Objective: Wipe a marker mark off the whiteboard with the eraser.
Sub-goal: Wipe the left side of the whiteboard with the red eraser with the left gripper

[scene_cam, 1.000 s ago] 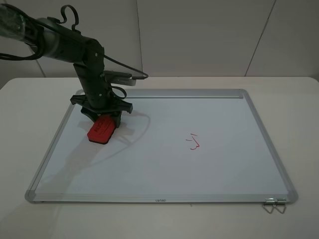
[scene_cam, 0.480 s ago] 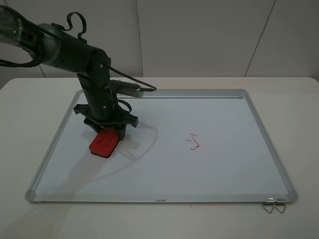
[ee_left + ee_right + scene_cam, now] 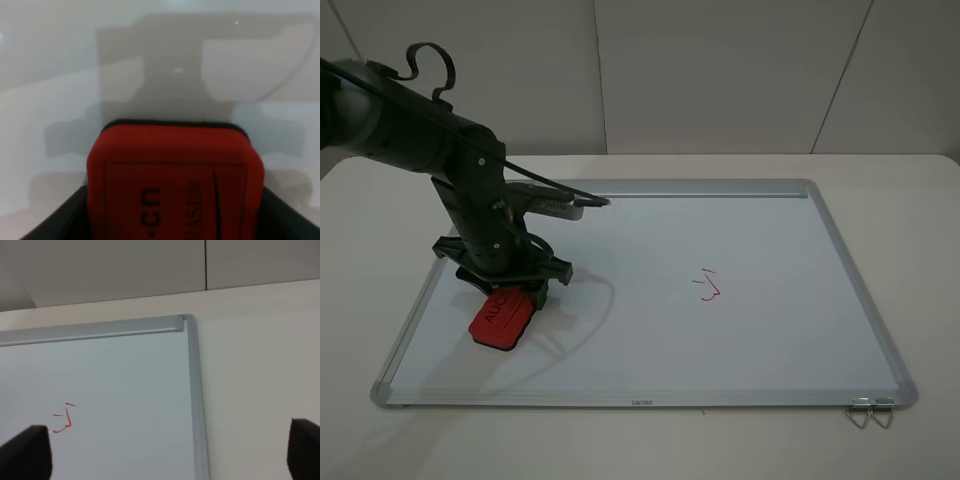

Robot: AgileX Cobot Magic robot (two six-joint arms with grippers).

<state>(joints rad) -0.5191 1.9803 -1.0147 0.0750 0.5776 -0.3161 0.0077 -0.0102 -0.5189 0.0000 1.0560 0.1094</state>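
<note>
The whiteboard (image 3: 760, 330) lies flat on the table. The red eraser (image 3: 501, 319) rests on it near its front left corner, with my left gripper (image 3: 510, 293) shut on its end. In the left wrist view the eraser (image 3: 175, 175) fills the lower half, a dark finger (image 3: 60, 222) on each side. The tiny star-like marker mark shows in no view. Only the larger red hook-shaped squiggle (image 3: 710, 288) is visible, right of the board's middle, far from the eraser. My right gripper (image 3: 165, 450) is open, facing the board's far right corner, out of the exterior view.
A silver tray strip (image 3: 700, 188) runs along the board's far edge. Metal clips (image 3: 872, 408) hang at its near right corner. White table (image 3: 920, 200) surrounds the board, and a wall stands behind. A cable (image 3: 430, 55) loops over the left arm.
My left gripper has slid the eraser across the board toward the front left corner. The hook-shaped squiggle is unchanged.
</note>
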